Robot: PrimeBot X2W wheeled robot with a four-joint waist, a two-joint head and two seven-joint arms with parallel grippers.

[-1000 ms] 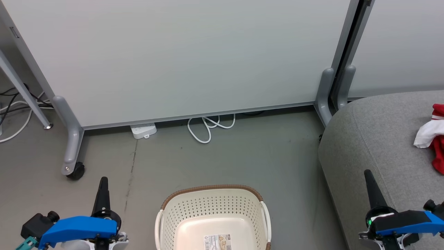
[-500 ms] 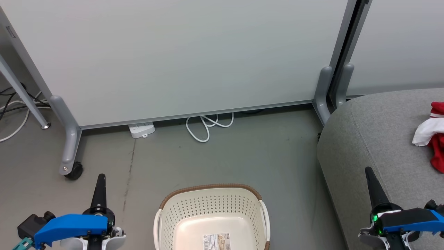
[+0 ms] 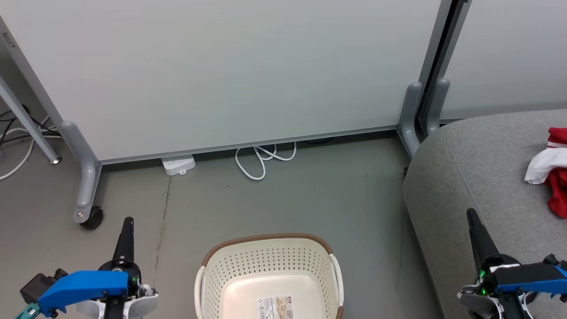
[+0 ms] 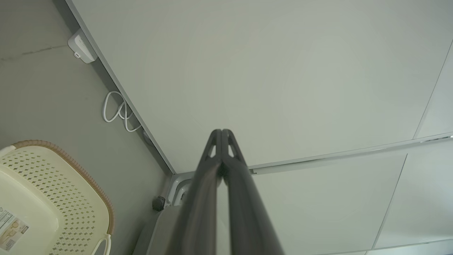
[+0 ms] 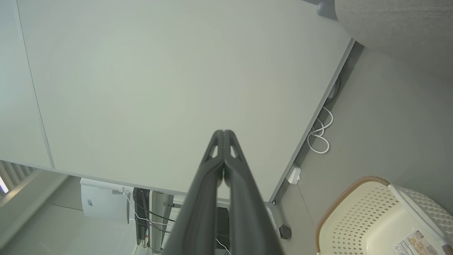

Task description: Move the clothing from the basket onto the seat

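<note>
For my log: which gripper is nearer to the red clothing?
Right. The right gripper is beside the seat where the clothing lies; the left gripper is far beyond the basket.

- Office-like workroom: pale partition panels (image 3: 230,71) on grey feet, one with a castor (image 3: 91,218), stand ahead of the left tool (image 3: 128,220).
- Power strip (image 3: 178,165) and looped white cable (image 3: 261,161) lie on bare grey floor (image 3: 310,199) beyond it.
- Grey sofa (image 3: 478,168) near the right tool (image 3: 470,213).

Perforated glossy plastic basket (image 3: 270,270); matt woven-cloth seat (image 3: 483,177); soft fabric clothing (image 3: 551,170).
</note>
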